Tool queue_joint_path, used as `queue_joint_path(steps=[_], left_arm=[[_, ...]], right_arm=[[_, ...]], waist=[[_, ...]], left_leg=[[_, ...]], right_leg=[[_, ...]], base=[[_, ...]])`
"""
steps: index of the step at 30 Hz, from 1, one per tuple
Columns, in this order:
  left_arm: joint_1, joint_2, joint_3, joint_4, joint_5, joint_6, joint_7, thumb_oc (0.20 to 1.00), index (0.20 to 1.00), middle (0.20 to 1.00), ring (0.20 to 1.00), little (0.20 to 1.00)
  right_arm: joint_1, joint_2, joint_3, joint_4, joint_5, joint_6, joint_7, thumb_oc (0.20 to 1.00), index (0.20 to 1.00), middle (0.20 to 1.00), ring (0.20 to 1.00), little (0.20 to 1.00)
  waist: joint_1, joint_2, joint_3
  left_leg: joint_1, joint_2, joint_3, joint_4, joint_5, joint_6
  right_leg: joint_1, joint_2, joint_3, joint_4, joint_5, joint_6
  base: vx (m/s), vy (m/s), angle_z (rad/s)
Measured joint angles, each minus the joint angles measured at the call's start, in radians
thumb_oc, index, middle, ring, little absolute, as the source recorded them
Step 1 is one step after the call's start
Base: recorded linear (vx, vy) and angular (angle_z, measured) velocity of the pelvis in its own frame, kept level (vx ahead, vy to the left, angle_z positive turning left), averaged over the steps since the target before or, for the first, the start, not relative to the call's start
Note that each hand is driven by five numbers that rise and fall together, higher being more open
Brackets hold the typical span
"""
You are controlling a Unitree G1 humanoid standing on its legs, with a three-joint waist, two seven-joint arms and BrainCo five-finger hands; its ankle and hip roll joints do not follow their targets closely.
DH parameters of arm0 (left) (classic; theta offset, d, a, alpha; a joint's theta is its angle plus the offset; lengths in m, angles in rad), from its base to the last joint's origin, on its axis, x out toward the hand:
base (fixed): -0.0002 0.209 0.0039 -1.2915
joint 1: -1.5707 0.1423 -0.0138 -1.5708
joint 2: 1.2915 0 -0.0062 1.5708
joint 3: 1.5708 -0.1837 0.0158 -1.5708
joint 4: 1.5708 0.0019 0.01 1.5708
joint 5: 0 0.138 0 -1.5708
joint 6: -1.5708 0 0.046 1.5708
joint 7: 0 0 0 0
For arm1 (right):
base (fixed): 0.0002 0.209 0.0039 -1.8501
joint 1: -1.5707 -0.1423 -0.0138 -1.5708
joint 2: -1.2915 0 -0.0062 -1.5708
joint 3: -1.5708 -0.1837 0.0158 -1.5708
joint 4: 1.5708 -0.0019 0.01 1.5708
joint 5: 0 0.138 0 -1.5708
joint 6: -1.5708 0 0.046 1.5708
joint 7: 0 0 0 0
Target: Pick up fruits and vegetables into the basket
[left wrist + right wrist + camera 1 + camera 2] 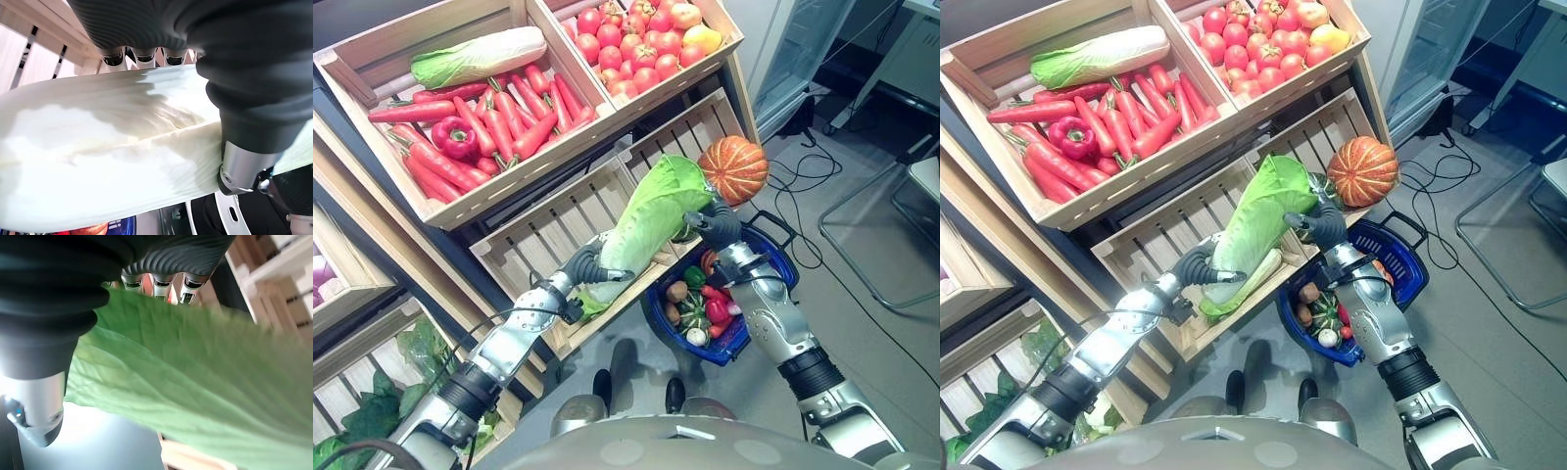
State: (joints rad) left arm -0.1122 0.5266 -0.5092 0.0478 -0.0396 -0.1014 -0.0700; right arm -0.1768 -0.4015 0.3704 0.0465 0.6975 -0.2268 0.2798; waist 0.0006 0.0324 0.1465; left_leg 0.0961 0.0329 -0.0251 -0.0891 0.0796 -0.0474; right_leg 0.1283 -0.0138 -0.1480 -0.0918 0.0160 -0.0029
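Only the left hand grips the cabbage (pixel 651 220), held up in front of the lower crate (pixel 548 230) beside the pumpkin (pixel 732 168). The left hand (pixel 592 264) has its fingers round the pale stem end, the right hand (pixel 715 227) is open at the leafy top, above the blue basket (pixel 773 259)

A mock greengrocer's stand set up in a lab or test room

Slanted wooden crates (pixel 470 201) were stacked like a shop display, holding carrots (pixel 499 122), a red pepper (pixel 455 137), a napa cabbage (pixel 480 57) and tomatoes (pixel 631 49), with a pumpkin (pixel 732 168) on a lower crate and a blue shopping basket (pixel 773 264) of produce beside it. Loose cables (pixel 822 171) on the grey floor, a metal frame (pixel 891 225) and a glass-fronted cabinet (pixel 803 49) suggested a lab, not a real store.
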Motion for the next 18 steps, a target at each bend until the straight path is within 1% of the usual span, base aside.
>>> queue_joint_path(steps=[3,9,14,18], left_arm=[[-0.003,0.005,0.001,0.0,-0.001,0.011,-0.011,0.2,0.2,0.2,0.2,0.2],[-0.003,0.016,0.001,-0.002,-0.002,0.014,-0.029,0.2,0.2,0.2,0.2,0.2],[-0.003,0.029,0.002,-0.003,-0.011,0.018,-0.07,0.2,0.2,0.2,0.2,0.2],[-0.003,0.042,0.001,-0.006,-0.034,0.024,-0.096,0.2,0.2,0.2,0.2,0.2]], right_arm=[[0.0,-0.027,0.001,-0.003,0.031,0.023,0.036,1.0,1.0,1.0,1.0,1.0],[0.0,-0.053,0.015,-0.012,0.041,0.038,0.06,1.0,1.0,1.0,1.0,1.0],[0.0,-0.057,0.023,-0.012,0.069,0.063,0.083,1.0,1.0,1.0,1.0,1.0],[0.0,-0.061,0.042,-0.012,0.109,0.074,0.09,1.0,1.0,1.0,1.0,1.0]], waist=[[0.002,-0.002,-0.014],[0.001,-0.004,-0.016],[0.001,-0.004,-0.019],[0.002,-0.004,-0.036]], left_leg=[[0.0,0.0,-0.001,0.0,0.0,0.001],[-0.001,0.0,0.0,0.0,0.0,0.001],[-0.002,0.0,-0.001,0.0,0.0,0.001],[-0.004,0.0,-0.001,0.0,-0.001,0.001]], right_leg=[[0.0,-0.001,-0.001,0.0,0.0,0.0],[0.0,-0.001,0.0,0.0,0.0,0.0],[-0.001,-0.001,-0.001,0.0,0.0,0.0],[-0.003,-0.001,-0.001,0.0,0.0,0.0]], base=[[0.0,0.0,0.0],[0.0,0.0,0.0],[0.0,0.0,0.0],[0.0,0.0,0.0]])
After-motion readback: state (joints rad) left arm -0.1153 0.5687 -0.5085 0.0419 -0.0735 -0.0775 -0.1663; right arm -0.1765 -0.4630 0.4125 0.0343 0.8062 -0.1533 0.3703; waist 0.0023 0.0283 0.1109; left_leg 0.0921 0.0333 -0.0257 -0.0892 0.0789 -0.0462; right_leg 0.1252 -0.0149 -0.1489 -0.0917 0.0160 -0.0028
